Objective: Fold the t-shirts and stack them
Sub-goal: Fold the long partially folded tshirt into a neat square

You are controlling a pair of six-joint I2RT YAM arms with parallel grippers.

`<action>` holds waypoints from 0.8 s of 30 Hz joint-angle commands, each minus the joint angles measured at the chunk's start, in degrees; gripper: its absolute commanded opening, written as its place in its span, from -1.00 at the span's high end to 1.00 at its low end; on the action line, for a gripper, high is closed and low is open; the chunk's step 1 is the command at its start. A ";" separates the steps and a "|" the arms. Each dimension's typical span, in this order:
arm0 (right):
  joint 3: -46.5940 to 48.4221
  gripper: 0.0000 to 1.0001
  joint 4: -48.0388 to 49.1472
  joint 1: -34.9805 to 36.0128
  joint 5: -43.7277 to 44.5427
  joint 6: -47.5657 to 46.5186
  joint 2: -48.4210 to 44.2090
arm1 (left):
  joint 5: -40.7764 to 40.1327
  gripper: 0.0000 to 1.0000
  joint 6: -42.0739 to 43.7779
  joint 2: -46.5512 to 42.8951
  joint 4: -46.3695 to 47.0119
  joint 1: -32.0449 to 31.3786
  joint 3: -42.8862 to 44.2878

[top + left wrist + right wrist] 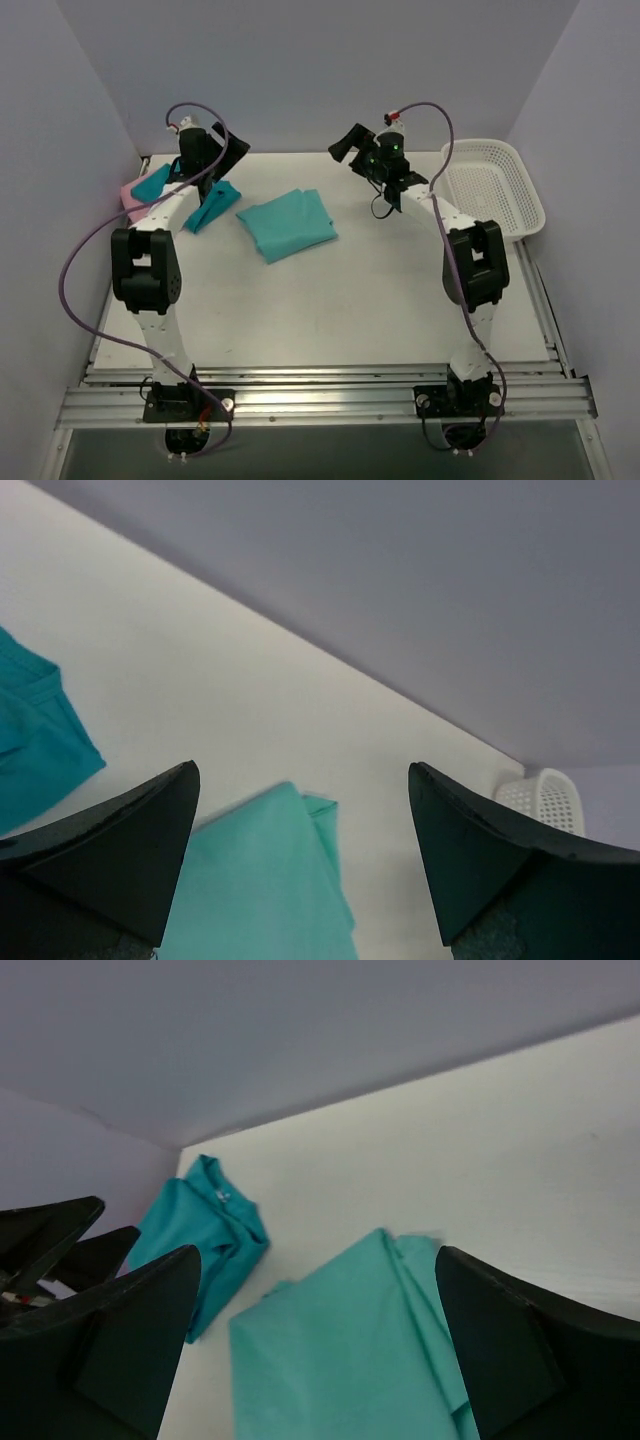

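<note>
Sea-green t-shirt (pixel 287 225) lies folded mid-tabletop; teal-blue t-shirt (pixel 212 205) and pink t-shirt (pixel 133 197) sit far left. Left hand (pixel 305 860) and right hand (pixel 315 1340) hover wide open, empty. Best next, probably: pinch the teal shoulders evenly and spread flat.

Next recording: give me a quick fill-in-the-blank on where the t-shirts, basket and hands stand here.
1. The left hand and right hand are both ___.
2. The white mesh basket holds ___ t-shirts.
3. On the table, the pink t-shirt lies at the far ___ edge.
4. With the teal-blue t-shirt and the folded sea-green t-shirt, that makes ___ t-shirts on the table.
Missing words: open; no; left; three.
</note>
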 commanded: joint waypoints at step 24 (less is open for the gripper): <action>12.22 -0.98 -3.21 7.34 -1.50 -4.34 11.88 | -5.55 -0.88 1.96 -46.11 7.97 -5.55 -46.88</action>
